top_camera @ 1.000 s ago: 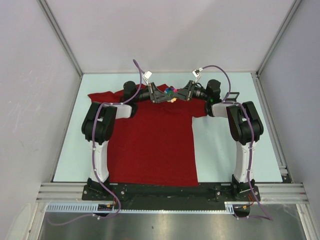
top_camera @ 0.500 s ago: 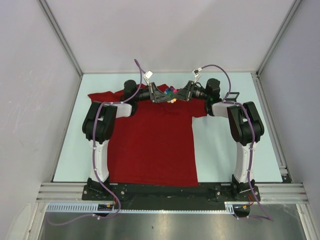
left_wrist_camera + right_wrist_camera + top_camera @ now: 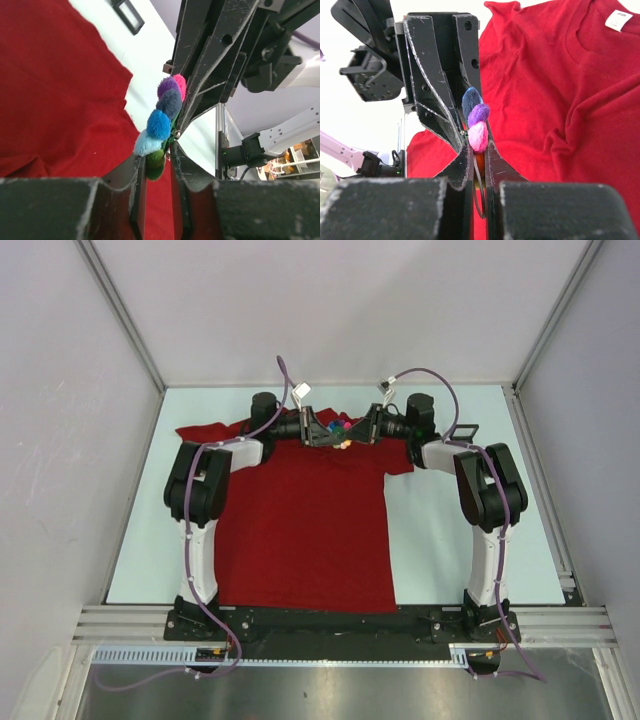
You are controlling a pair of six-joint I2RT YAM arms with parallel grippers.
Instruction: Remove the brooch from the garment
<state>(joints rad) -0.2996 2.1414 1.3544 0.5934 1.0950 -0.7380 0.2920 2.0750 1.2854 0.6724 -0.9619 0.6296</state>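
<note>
The dark-red T-shirt [image 3: 300,520] lies flat on the table, its neck at the far side. Its white neck label [image 3: 618,20] shows in the right wrist view. The brooch [image 3: 342,428], a cluster of fuzzy coloured balls, sits over the neck area between both grippers. My left gripper [image 3: 330,432] is shut on its green end [image 3: 156,161]. My right gripper [image 3: 356,429] is shut on its pink and orange end [image 3: 478,137]. The two grippers meet tip to tip. In both wrist views the brooch [image 3: 160,125] appears held above the cloth [image 3: 55,100].
A small black rectangular frame [image 3: 462,430] lies on the pale table right of the shirt's sleeve; it also shows in the left wrist view [image 3: 128,15]. Grey walls with metal posts enclose the table [image 3: 470,540] on three sides.
Both grippers, still shut on the brooch, have moved a little down toward the table. The brooch went with them.
</note>
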